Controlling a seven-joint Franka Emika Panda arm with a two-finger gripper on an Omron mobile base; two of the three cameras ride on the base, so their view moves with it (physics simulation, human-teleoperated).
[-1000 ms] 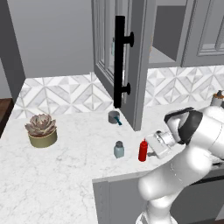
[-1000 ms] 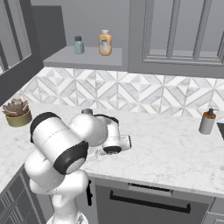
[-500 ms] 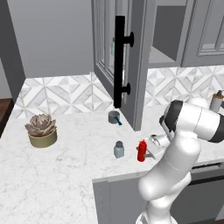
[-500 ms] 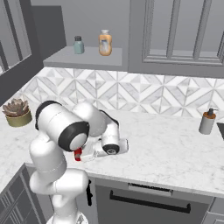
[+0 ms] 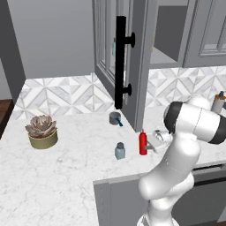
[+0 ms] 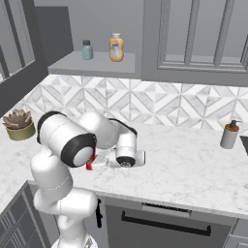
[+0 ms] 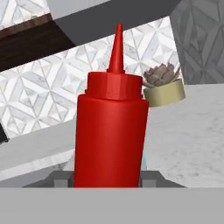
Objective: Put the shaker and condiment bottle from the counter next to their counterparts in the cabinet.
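Counter [image 5: 66, 167] edge near condiment bottle [image 5: 143, 143], shaker [image 5: 119, 151].

a white backsplash [image 6: 160, 104] of grey diamond tiles runs behind the worktop, under a plain grey wall [image 5: 53, 39]. at 9 o'clock in the left base view sits a potted succulent [image 5: 41, 131]; dark wood floor [image 5: 5, 115] shows at the far left edge.

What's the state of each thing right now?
Red bottle: upright in the pincer's grip.
Shaker: upright on the counter, untouched.
Cabinet door: open.
Shelf bottles: upright in the cabinet.
Plant: upright on the counter.
Cup: upright by the door.
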